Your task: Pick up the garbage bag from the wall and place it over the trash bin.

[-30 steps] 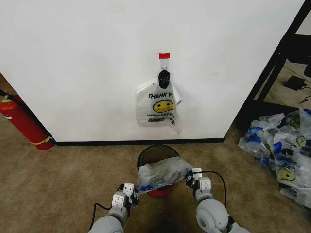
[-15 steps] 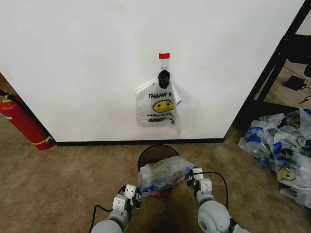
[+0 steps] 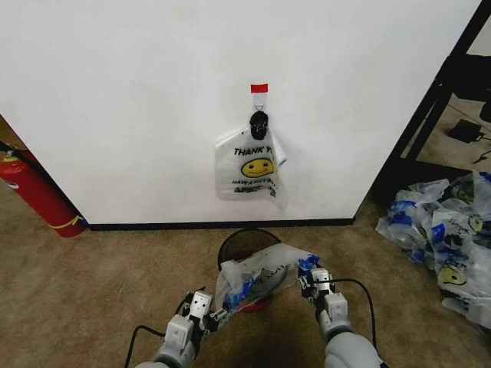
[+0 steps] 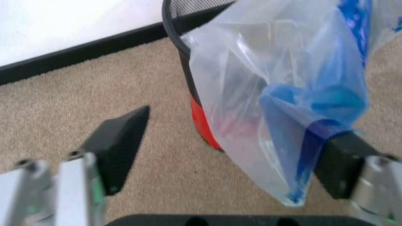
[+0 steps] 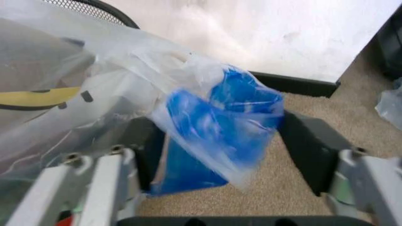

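The garbage bag (image 3: 259, 277) lies crumpled over the near rim of the trash bin (image 3: 242, 238), a dark round basket with a red base on the carpet below the wall (image 3: 115, 115). My left gripper (image 3: 217, 313) is open at the bag's left end; in the left wrist view a blue handle (image 4: 314, 136) rests against one finger (image 4: 342, 162). At the bag's other end my right gripper (image 3: 311, 277) is also open, and the other blue handle (image 5: 220, 127) hangs loose between its spread fingers. An identical bag (image 3: 252, 170) hangs from the red-taped hook (image 3: 259, 89).
A red fire extinguisher (image 3: 34, 192) leans at the wall's left end. A pile of similar bags (image 3: 445, 245) lies on the carpet to the right, beside a black shelf frame (image 3: 437, 100). A black baseboard (image 3: 215, 225) runs behind the bin.
Both arms have risen a little. The bag's blue handles have come loose and now show at each gripper, and the bag has sagged on the bin.
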### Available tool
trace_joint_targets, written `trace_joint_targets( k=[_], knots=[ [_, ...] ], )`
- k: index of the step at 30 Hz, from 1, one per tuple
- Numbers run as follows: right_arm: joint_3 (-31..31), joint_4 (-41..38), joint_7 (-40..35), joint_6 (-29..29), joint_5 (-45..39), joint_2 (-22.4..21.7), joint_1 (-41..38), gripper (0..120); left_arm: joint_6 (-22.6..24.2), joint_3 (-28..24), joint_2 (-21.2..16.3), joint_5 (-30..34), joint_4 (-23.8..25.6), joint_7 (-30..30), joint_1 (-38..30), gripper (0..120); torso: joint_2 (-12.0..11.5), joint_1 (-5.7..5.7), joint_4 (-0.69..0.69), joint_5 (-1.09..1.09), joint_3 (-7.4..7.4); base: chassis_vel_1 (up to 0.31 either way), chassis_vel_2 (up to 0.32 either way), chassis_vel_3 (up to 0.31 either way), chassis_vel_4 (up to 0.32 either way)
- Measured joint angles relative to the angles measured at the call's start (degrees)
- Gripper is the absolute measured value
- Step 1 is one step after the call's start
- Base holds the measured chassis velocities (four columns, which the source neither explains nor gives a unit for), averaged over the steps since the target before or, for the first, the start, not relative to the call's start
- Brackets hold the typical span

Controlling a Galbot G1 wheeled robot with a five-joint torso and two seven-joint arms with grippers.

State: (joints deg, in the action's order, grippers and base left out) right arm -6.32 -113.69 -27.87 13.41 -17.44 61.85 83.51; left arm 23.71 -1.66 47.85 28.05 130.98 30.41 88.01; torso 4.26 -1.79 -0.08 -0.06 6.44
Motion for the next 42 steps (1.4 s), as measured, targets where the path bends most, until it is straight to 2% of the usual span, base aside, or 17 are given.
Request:
trace_joint_targets(
  k=[2,5,7,11,22,26,28,29,31,32,33,34,35,37,39,41,42],
  knots=[
    [-0.3,-0.3,0.1,-1.0,0.6,0.1,1.0,73,-0.4,0.3,-0.2,-0.9,0.4,-0.2,1.3,97,0.0,0.00,0.00,0.00,0.00,0.000,0.000,0.000,0.000],
    [-0.7,-0.7,0.5,-2.1,1.0,0.2,1.8,79,-0.8,0.6,-0.2,-1.5,0.9,-0.2,2.1,99,0.0,0.00,0.00,-0.01,0.00,0.000,0.000,0.000,0.000],
    [-1.2,-1.1,1.6,-4.3,1.8,0.1,3.3,90,-1.3,1.0,-0.3,-2.0,1.9,-0.3,3.1,100,0.0,0.00,0.00,-0.01,0.00,0.000,0.000,0.000,0.000],
    [-1.6,-1.6,2.2,-6.4,3.1,0.2,4.6,98,-1.6,1.6,-0.6,-2.8,3.3,-0.3,3.9,100,0.0,0.00,0.00,-0.01,0.00,0.000,0.000,0.000,0.000],
    [-5.3,-4.3,4.2,-14.2,7.3,-0.2,10.3,100,-2.8,5.1,-2.8,-4.6,8.7,-0.2,8.1,100,0.0,0.00,0.00,-0.01,0.00,0.000,0.000,0.000,0.000],
    [-7.6,-4.6,7.7,-19.7,9.5,-0.7,13.1,100,-1.5,6.1,-4.4,-3.6,10.8,0.8,7.6,100,0.0,0.00,0.02,0.01,0.00,0.000,0.000,0.000,0.000],
    [-9.3,-5.0,9.9,-22.9,10.2,-0.6,14.2,100,-0.4,6.6,-5.2,-0.5,11.1,1.0,4.2,100,0.0,0.00,0.01,-0.02,0.00,0.000,0.000,0.000,0.000],
    [-10.1,-5.4,11.3,-24.5,10.3,-0.4,14.4,100,0.9,7.2,-5.8,3.0,11.1,1.2,1.2,100,0.0,0.00,-0.04,-0.03,0.00,0.000,0.000,0.000,0.000],
    [-10.2,-5.5,11.7,-25.0,10.3,-0.4,14.3,100,1.4,7.4,-5.9,4.1,11.1,1.3,0.4,100,0.0,0.00,-0.05,-0.04,0.00,0.000,0.000,0.000,0.000],
    [-10.0,-5.7,13.0,-26.3,9.9,-0.7,13.2,100,3.0,8.9,-6.3,7.3,11.1,1.3,-1.3,100,0.0,0.00,-0.07,-0.03,0.01,0.000,0.000,0.000,0.000],
    [-9.9,-5.7,13.4,-26.7,9.7,-0.9,12.6,100,3.4,9.4,-6.4,8.2,11.0,1.3,-1.7,100,0.0,0.00,-0.05,-0.01,0.01,0.000,0.000,0.000,0.000],
    [-9.7,-5.8,14.8,-28.2,9.2,-1.2,11.1,100,4.6,10.5,-6.6,11.5,10.1,1.3,-3.7,100,0.0,0.00,0.10,0.06,0.00,0.000,0.000,0.000,0.000],
    [-10.2,-6.1,16.3,-30.1,9.1,-1.0,10.9,100,6.1,10.3,-7.0,15.6,8.0,1.3,-7.4,100,0.0,0.00,0.11,0.02,0.01,0.000,0.000,0.000,0.000],
    [-11.6,-7.1,17.9,-32.0,8.5,0.0,11.7,100,8.0,8.5,-7.1,21.2,3.9,1.2,-14.5,100,0.0,-0.01,-0.02,-0.08,0.01,0.000,0.000,0.000,0.000],
    [-11.9,-7.3,18.3,-32.4,8.3,0.2,11.8,100,8.4,8.2,-7.0,22.5,3.0,1.2,-16.3,100,0.0,-0.01,-0.05,-0.08,0.01,0.000,0.000,0.000,0.000],
    [-14.0,-8.4,19.4,-33.7,8.0,1.5,12.5,100,10.5,5.7,-6.5,28.5,-1.7,1.1,-25.6,100,0.0,-0.01,-0.03,0.04,0.01,0.000,0.000,0.000,0.000],
    [-15.0,-8.9,19.6,-34.0,8.1,2.1,12.9,100,11.3,4.0,-6.2,30.1,-3.9,0.7,-29.7,100,0.0,0.00,-0.03,-0.01,0.01,0.000,0.000,0.000,0.000]
  ],
)
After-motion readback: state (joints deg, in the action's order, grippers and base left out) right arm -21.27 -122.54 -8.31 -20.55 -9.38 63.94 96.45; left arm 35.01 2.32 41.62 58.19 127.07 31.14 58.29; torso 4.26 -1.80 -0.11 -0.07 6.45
